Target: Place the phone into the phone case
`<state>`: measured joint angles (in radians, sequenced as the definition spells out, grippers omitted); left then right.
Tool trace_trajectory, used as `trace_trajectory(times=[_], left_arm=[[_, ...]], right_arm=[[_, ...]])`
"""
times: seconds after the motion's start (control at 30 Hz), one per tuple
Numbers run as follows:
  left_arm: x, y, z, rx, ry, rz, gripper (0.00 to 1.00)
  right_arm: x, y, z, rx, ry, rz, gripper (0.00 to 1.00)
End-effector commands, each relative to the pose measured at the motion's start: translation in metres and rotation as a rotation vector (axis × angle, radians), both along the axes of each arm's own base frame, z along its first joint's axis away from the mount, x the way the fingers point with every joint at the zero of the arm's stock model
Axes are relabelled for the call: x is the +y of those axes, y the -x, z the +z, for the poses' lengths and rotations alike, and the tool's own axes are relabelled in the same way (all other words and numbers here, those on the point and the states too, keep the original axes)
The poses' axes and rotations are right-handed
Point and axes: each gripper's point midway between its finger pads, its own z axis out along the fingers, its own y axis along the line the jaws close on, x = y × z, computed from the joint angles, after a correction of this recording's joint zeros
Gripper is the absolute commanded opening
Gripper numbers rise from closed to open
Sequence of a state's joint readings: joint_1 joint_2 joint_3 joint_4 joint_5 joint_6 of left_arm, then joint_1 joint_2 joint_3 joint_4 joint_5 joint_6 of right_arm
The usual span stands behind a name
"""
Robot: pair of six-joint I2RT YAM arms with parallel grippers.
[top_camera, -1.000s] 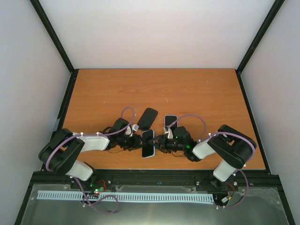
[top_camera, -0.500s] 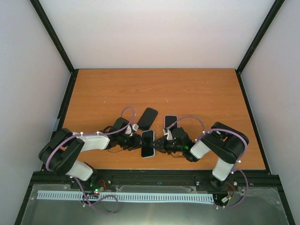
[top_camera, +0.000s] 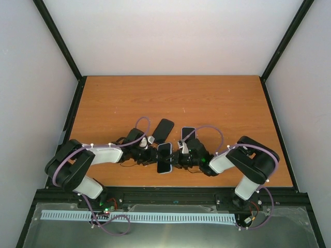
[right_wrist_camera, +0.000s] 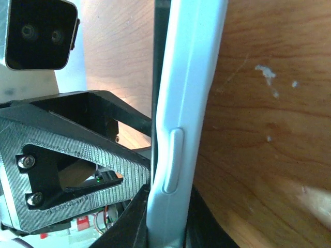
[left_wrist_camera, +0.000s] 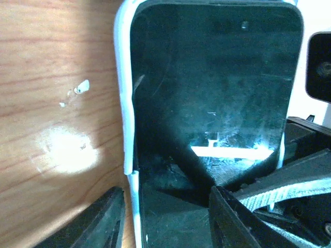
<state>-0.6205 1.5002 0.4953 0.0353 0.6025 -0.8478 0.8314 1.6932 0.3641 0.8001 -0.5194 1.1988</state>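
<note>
Top view: the phone [top_camera: 164, 158] is held just above the table [top_camera: 217, 103] with its long axis running near to far. The left gripper [top_camera: 151, 155] is at its left edge and the right gripper [top_camera: 176, 159] at its right, both equally close.

Left wrist: the screen faces up inside the white case [left_wrist_camera: 125, 103]. The fingers [left_wrist_camera: 103, 222] stand partly apart astride the left rim, and whether they pinch it cannot be told. A kink in that rim suggests the seating is unfinished.

Right wrist: dark fingers [right_wrist_camera: 204, 225] appear clamped on the case's side wall, so any squeeze would run through the phone's thickness.
</note>
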Motion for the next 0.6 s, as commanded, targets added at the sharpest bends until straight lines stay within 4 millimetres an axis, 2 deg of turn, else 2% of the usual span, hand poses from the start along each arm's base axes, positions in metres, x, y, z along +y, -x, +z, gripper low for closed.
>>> trace_trajectory(times=[0.0,0.1,0.13,0.27,0.4,0.57], left_arm=[[0.016,0.004,-0.007,0.035,-0.091,0.034,0.47],[0.018,-0.005,0.018,0.009,-0.016,0.065,0.5],[0.02,-0.009,0.028,-0.007,0.004,0.073,0.57],[0.021,-0.021,0.075,-0.114,0.101,0.083,0.67],[0.016,-0.016,0.12,-0.187,0.256,0.039,0.71],[0.007,-0.002,0.152,-0.24,0.389,-0.051,0.73]], right_arm=[[0.007,-0.007,0.026,-0.111,0.006,0.02,0.03],[0.001,-0.01,0.037,-0.158,0.028,0.005,0.03],[0.0,-0.011,0.044,-0.182,0.023,0.005,0.03],[-0.003,-0.015,0.083,-0.281,-0.038,0.001,0.03],[-0.01,-0.018,0.123,-0.353,-0.125,-0.041,0.03],[-0.02,-0.019,0.168,-0.39,-0.255,-0.117,0.03]])
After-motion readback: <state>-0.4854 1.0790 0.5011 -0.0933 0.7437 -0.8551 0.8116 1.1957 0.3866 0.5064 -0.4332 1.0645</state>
